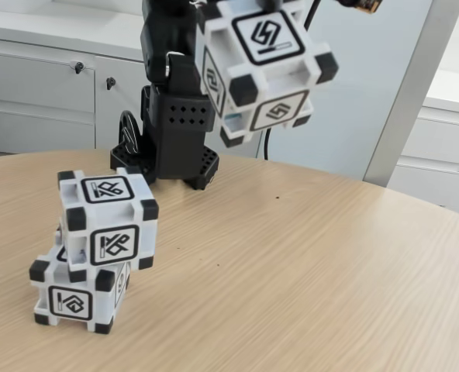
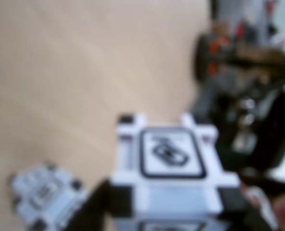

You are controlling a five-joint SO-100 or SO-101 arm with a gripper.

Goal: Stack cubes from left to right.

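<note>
Two white cubes with black corners stand stacked at the table's left in the fixed view: the lower cube point(image 1: 78, 294) carries the upper cube point(image 1: 109, 221), which sits shifted to the right and slightly turned. A third cube point(image 1: 260, 70) hangs high above the table, tilted, in front of the black arm point(image 1: 175, 116). In the blurred wrist view this held cube point(image 2: 169, 163) is close to the camera, with my gripper point(image 2: 169, 211) shut on it; dark fingers point(image 2: 97, 207) show at its lower sides. The stack point(image 2: 46, 197) lies far below at lower left.
The round wooden table point(image 1: 307, 279) has bare surface to the right of the stack. The arm's black base point(image 1: 167, 159) stands at the table's back edge. White cabinets point(image 1: 36, 93) and a grey post point(image 1: 404, 85) are behind.
</note>
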